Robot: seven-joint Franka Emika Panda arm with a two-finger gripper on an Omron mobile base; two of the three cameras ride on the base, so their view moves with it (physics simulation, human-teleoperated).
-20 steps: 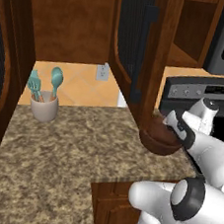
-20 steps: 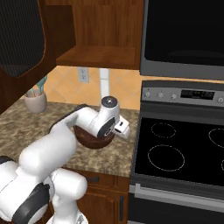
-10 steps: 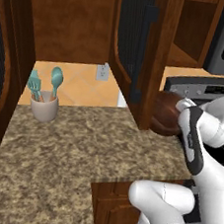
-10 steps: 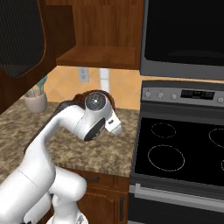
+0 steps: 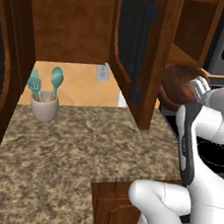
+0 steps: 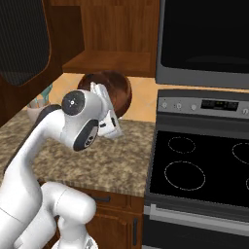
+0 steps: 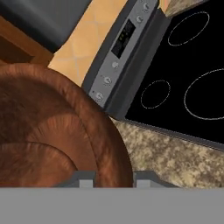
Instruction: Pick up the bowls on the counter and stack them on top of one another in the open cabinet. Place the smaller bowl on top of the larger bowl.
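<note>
Lifted clear of the surface since a second ago, the larger bowl now rides tilted at cabinet-shelf height. Left to right: utensil cup, open cabinet, stove. My fingers clamp its rim. Carrying step; next I judge it needs levelling onto the shelf.

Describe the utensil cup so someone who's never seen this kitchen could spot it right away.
Look at the speckled granite counter, at its back by the tan wall. The pale grey cup stands there, left of the open cabinet door. Teal utensils stick out of it.
</note>
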